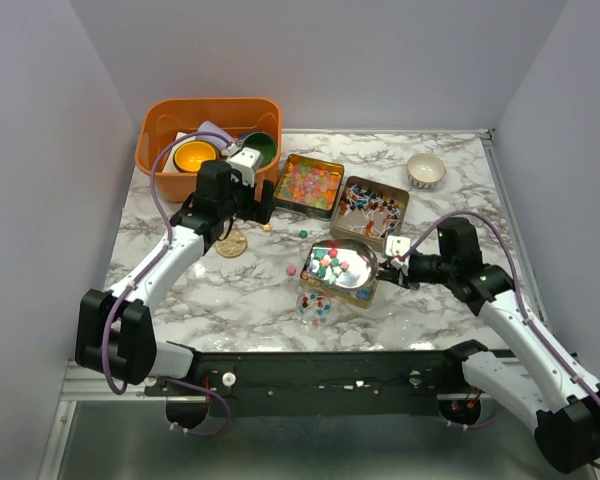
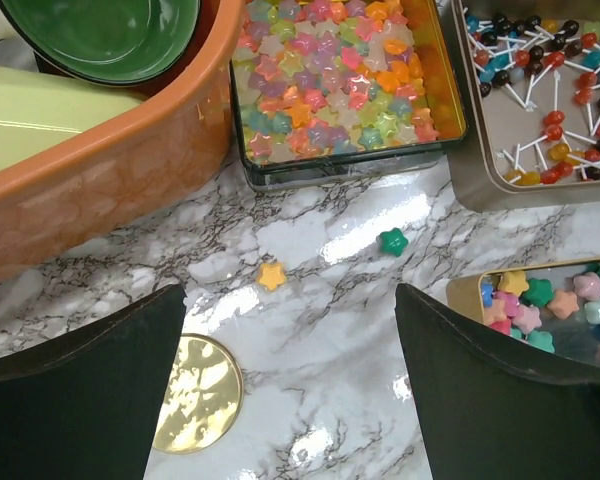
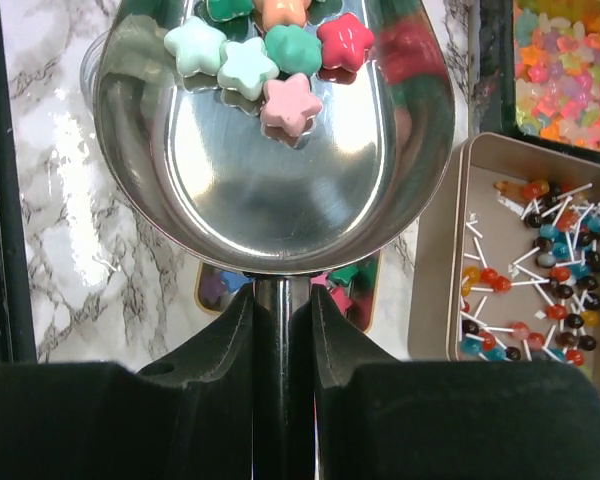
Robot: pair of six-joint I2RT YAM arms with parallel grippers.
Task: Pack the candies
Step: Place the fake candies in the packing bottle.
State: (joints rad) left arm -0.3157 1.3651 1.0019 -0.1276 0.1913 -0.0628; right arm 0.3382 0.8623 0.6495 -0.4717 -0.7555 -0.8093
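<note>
Three open tins hold the candies: pastel stars (image 1: 308, 185) (image 2: 340, 80), lollipops (image 1: 375, 208) (image 3: 530, 260), and bright stars (image 1: 340, 268) (image 2: 550, 305). My right gripper (image 1: 388, 268) (image 3: 281, 300) is shut on the handle of a metal scoop (image 3: 280, 170). The scoop carries several star candies (image 3: 270, 55) over the bright-star tin. My left gripper (image 1: 263, 205) (image 2: 290, 295) is open and empty above the table, next to the pastel tin. Loose stars lie on the marble: an orange one (image 2: 271, 275), a green one (image 2: 391, 241) and a pink one (image 1: 291, 270).
A gold round lid (image 1: 231, 243) (image 2: 195, 395) lies below my left gripper. A small clear container (image 1: 313, 305) with a few candies stands in front of the bright-star tin. An orange bin (image 1: 208, 130) with bowls is at the back left. A white bowl (image 1: 426, 170) stands at the back right.
</note>
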